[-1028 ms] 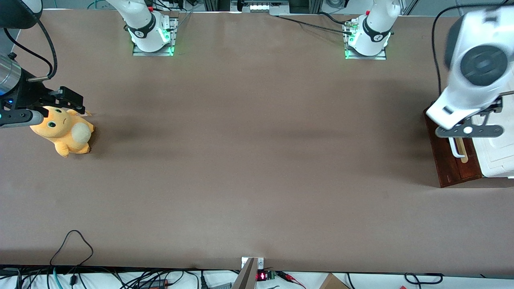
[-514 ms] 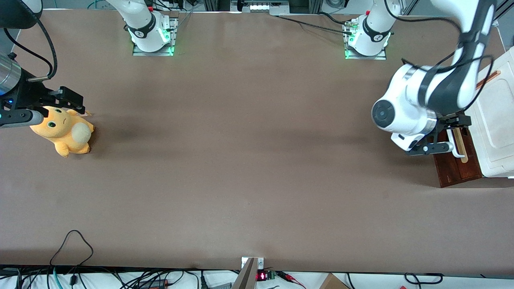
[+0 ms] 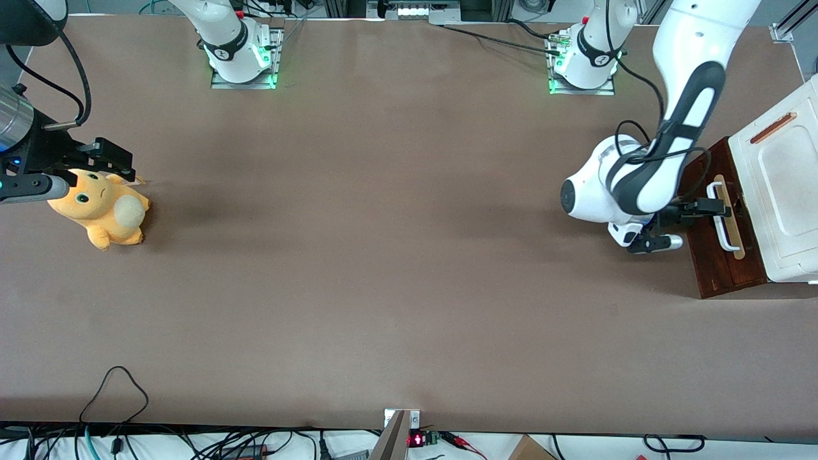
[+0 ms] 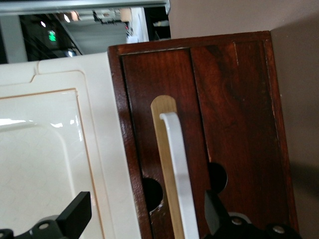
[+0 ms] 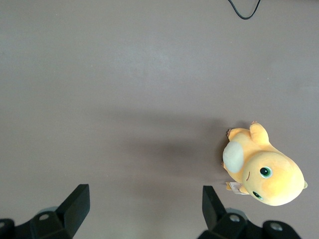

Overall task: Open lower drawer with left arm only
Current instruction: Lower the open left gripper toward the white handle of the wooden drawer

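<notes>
gripper (image 4: 144,219): finger bases cut by frame edge | upper drawer (image 4: 239,124): handle's near end cropped, perhaps between fingers

Dark reddish-brown wooden upper drawer front (image 4: 234,124) carried a white loop handle (image 4: 179,174) on a pale wood strip (image 3: 730,217). White cabinet top (image 3: 783,185) had a copper-coloured slot (image 3: 772,128). Glossy white left arm (image 3: 677,96) with dark grey panel, small black gripper (image 3: 693,207). Plain brown worktop (image 3: 383,255); yellow-orange plush toy (image 3: 102,211).

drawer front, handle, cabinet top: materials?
Lower drawer front: dark reddish wood, glossy, grain lines visible. Handle: smooth white loop, likely plastic or painted metal, mounted on a pale wood strip. Cabinet top: cream, shiny, probably plastic. The left arm's gripper is open, straddling the handle.
</notes>
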Robot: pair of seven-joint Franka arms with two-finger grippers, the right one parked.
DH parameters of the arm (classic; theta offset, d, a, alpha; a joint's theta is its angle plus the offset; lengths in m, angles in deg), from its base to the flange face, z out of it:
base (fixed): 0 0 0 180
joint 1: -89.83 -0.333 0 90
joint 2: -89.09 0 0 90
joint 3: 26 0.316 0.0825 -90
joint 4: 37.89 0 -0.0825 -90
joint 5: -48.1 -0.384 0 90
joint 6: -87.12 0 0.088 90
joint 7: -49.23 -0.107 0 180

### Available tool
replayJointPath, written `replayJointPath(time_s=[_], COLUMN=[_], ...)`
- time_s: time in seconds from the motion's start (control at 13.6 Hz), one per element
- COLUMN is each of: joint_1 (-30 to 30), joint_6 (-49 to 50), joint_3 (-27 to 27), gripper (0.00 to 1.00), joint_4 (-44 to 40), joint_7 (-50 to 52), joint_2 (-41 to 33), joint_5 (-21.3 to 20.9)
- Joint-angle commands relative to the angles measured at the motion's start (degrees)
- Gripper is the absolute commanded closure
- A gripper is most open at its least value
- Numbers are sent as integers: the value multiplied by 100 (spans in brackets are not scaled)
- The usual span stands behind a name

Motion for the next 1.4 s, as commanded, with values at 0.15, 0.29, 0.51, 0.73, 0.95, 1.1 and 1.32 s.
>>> replayJointPath(time_s=[0.15,0.29,0.51,0.73,0.95,1.1,1.32], joint_1=[-43,228,309,484,485,476,441], joint_6=[88,-384,-326,165,273,273,281], joint_3=[-19,418,473,508,508,508,595], gripper=[0,0,0,0,0,0,1], joint_4=[402,822,903,1061,1062,1053,1009], joint_7=[244,1162,1334,1694,1704,1712,1721], joint_2=[10,-43,-25,80,80,80,115], joint_5=[-353,-545,-704,-705,-705,-705,-740])
